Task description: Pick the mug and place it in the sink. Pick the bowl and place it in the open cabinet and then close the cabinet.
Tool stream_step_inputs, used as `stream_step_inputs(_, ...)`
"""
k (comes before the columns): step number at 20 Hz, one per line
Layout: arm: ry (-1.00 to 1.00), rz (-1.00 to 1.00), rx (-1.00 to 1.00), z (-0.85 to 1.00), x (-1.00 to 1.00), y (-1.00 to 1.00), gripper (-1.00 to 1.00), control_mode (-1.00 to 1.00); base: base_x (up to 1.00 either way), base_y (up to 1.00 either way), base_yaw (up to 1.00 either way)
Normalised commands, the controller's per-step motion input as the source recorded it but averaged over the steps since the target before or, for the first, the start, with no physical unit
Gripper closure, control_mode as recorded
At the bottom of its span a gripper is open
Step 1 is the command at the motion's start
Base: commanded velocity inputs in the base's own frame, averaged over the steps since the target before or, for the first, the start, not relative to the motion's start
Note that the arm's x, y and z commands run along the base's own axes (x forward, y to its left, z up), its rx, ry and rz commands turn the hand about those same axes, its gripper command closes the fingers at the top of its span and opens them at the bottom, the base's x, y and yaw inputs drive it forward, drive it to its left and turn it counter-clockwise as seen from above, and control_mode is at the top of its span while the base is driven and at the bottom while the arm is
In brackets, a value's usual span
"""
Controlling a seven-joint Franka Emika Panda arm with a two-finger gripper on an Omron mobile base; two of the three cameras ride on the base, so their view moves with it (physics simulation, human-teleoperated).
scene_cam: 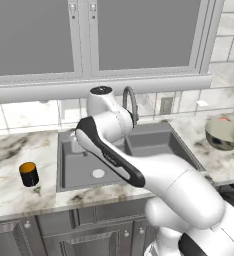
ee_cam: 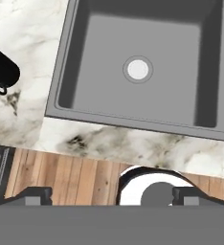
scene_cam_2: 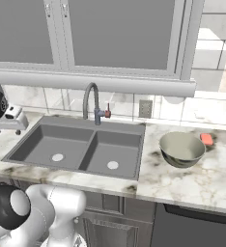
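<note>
The hand (ee_cam: 111, 195) is hovering spread and empty above the sink's (ee_cam: 56, 91) left basin; the mug (scene_cam: 29, 174) is standing on the surface (scene_cam: 9, 190) left of it.

A marbled bench (scene_cam_2: 182, 185) spans beneath frosted-glass cabinets (scene_cam_2: 120, 34); a small red sponge (scene_cam_2: 206, 139) rests near the tiled wall, beside a bowl; wooden floor (ee_cam: 71, 177) below.
</note>
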Motion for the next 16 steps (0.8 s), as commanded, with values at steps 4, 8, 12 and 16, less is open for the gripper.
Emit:
stream_step_inputs(4,0.00,0.04,0.00,-0.21,0.00,0.38,-1.00,-1.00,0.00,0.00,0.00)
stream_step_inputs(8,0.01,0.02,0.00,-0.26,0.00,0.34,-1.00,-1.00,0.00,0.00,0.00)
stream_step_inputs(12,0.00,0.00,0.00,-0.30,0.00,0.37,-1.00,-1.00,0.00,0.00,0.00)
stream_step_inputs(16,0.00,0.00,0.00,-0.24,-0.02,0.37,-1.00,-1.00,0.00,0.00,0.00)
